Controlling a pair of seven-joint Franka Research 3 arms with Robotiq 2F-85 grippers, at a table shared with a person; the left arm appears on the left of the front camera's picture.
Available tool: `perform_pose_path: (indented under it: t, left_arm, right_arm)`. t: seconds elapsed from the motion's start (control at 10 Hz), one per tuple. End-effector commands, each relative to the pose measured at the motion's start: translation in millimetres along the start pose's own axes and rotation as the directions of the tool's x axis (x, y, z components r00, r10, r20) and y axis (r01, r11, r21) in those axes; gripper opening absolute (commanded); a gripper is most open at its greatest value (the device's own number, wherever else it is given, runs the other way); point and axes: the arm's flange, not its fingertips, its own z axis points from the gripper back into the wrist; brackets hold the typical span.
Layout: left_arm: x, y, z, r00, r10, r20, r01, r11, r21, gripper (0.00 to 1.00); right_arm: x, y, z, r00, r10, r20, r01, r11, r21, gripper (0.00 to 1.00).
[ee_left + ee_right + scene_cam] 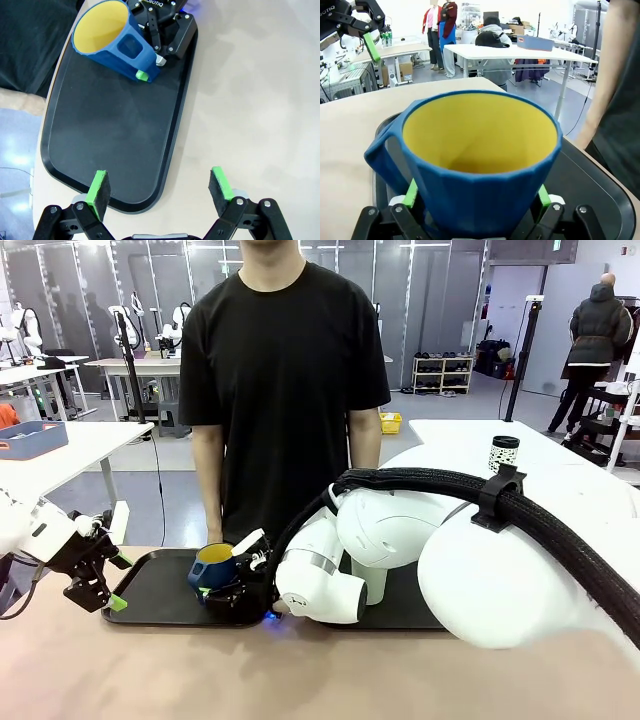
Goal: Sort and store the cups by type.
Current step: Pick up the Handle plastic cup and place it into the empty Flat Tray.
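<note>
The mug (214, 567) lies tilted on the black tray (150, 600) at the bench's (200, 670) far side, its yellow inside facing up. The right gripper (240, 592) sits around its base. In the right wrist view the green pads (410, 192) flank the mug's (480, 165) lower wall on both sides; whether they press it or stand just off it cannot be told. The left wrist view reads "ROBOTIQ" on the right gripper's (162, 37) body, partly cut by the top edge, beside the mug (112, 37) at the tray's (115, 145) far end. The left gripper (160, 187) hangs with fingers spread, empty, over the tray's left edge. The front view shows a speckled tumbler (503, 454) on a white table behind.
</note>
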Motion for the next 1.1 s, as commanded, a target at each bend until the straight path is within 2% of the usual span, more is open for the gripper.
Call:
perform_pose_path:
  t: [0.0, 1.0]
  left_arm:
    - [-2.7, -3.2, -0.2, 1.000, -0.004, 0.011, 0.004, 1.000, 0.022, 1.00]
    - [-2.7, -3.2, -0.2, 1.000, -0.004, 0.011, 0.004, 1.000, 0.022, 1.00]
  right_arm:
    - [-10.9, 24.3, 6.7, 1.000, 0.026, -0.003, -0.026, 0.999, -0.030, 1.00]
    - [-16.2, 26.9, 71.7, 1.000, 0.023, -0.007, -0.023, 0.997, -0.071, 1.00]
